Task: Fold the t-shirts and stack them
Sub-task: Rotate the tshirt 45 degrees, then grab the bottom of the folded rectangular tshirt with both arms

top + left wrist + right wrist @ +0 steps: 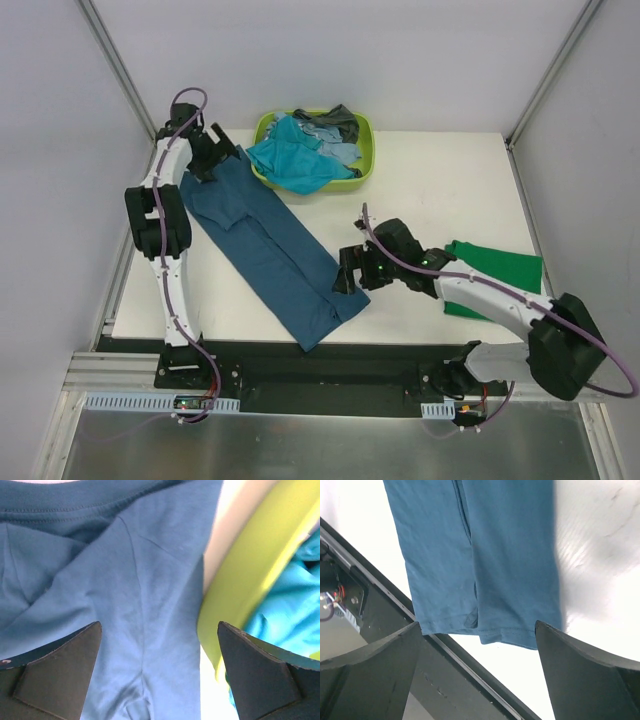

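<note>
The dark blue t-shirt [270,250] is lying as a long strip diagonally across the tabletop [420,190]. The left claw [214,158] is hanging wide open over its far end beside the lime-green basket [366,150]; the right claw [345,272] is gaping over its near hem.

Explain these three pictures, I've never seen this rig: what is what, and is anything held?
Two robot arms stand at the table's near edge. One picture looks down from behind them; the other two come from a camera on each wrist, its dark fingers at the bottom. A dark blue t-shirt lies flat in a long strip. The left gripper hangs open over its collar end, beside the lime basket holding a teal shirt, a light blue shirt and a grey shirt. The right gripper hangs open over the hem end. A green t-shirt lies at the right. Nothing is held.
</note>
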{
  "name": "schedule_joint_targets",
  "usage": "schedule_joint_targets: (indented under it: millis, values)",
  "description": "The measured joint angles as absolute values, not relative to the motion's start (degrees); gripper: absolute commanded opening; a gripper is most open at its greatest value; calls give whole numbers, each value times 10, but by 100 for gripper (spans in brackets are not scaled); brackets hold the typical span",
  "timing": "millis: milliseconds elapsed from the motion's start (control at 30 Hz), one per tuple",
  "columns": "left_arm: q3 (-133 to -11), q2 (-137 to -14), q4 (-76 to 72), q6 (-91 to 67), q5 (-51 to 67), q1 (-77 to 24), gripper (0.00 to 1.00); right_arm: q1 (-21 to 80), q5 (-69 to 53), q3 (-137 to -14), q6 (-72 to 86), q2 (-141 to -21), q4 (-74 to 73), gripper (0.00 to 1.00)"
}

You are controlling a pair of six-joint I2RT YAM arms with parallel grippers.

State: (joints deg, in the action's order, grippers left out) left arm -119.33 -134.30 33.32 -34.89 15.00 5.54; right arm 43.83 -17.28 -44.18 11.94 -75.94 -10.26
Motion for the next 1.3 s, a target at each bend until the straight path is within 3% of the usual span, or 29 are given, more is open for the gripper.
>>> schedule_joint_targets:
  millis: [267, 433, 567, 733, 867, 1133, 1300]
  values:
    - [-1016, -1067, 328, -279, 99, -43, 99, 410, -95, -432, 118, -651, -134, 96]
    - [-816, -826, 304, -261, -12, -267, 99, 346, -93, -391, 127, -626, -159, 97]
    - [-665, -723, 300, -261, -90, -434, 99, 309, -101, -347, 130, -577, -182, 97]
    - [-547, -742, 312, -263, -123, -592, 97, 298, -119, -324, 130, -540, -187, 97]
    - [-538, -794, 305, -264, -116, -670, 85, 298, -149, -324, 137, -563, -171, 98]
    - [-539, -876, 279, -259, -68, -699, 62, 298, -206, -324, 162, -663, -121, 96]
    - [-534, -892, 273, -257, -49, -713, 62, 298, -229, -324, 175, -700, -99, 86]
